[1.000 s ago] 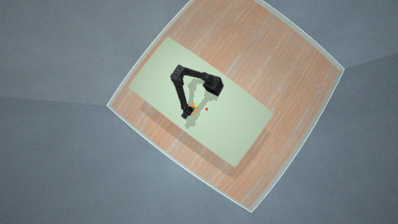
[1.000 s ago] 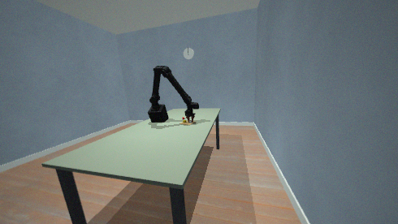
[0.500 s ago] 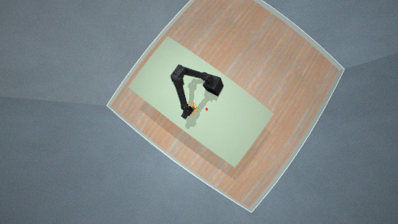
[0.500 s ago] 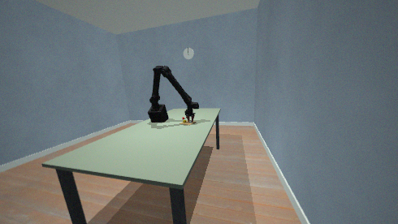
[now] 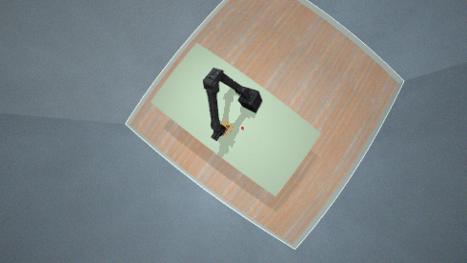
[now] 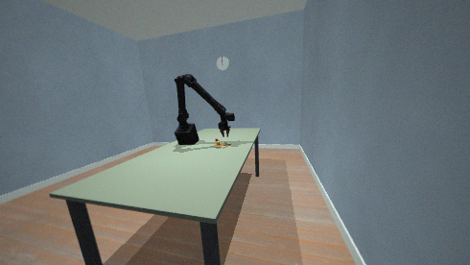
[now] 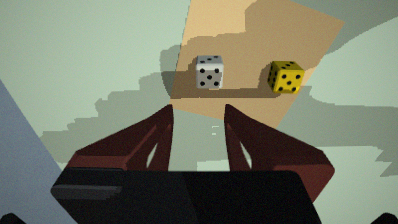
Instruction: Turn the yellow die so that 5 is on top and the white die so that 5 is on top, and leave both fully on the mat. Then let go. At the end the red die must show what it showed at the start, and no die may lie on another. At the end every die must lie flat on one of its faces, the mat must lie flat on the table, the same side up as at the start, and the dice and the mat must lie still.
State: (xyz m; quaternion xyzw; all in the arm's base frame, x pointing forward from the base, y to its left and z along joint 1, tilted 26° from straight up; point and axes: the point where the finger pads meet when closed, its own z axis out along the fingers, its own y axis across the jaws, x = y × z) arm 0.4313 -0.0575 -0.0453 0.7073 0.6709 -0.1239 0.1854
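In the wrist view the white die (image 7: pixel 209 71) and the yellow die (image 7: pixel 285 76) lie flat and apart on the tan mat (image 7: pixel 250 55). The white die is near the mat's left edge, the yellow die to its right. My gripper (image 7: pixel 198 111) hovers above the table, short of the mat's near edge. Its dark red fingers stand partly apart with nothing between them. In the overhead view the gripper (image 5: pixel 218 134) is over the mat (image 5: pixel 227 128), and the red die (image 5: pixel 242 128) lies off to the right on the table. The red die is not in the wrist view.
The pale green table (image 5: pixel 233 119) is long, and the arm's base (image 5: pixel 250 99) stands near its far edge. In the side view the gripper (image 6: pixel 224 132) hangs a little above the mat (image 6: pixel 222 145) at the table's far end.
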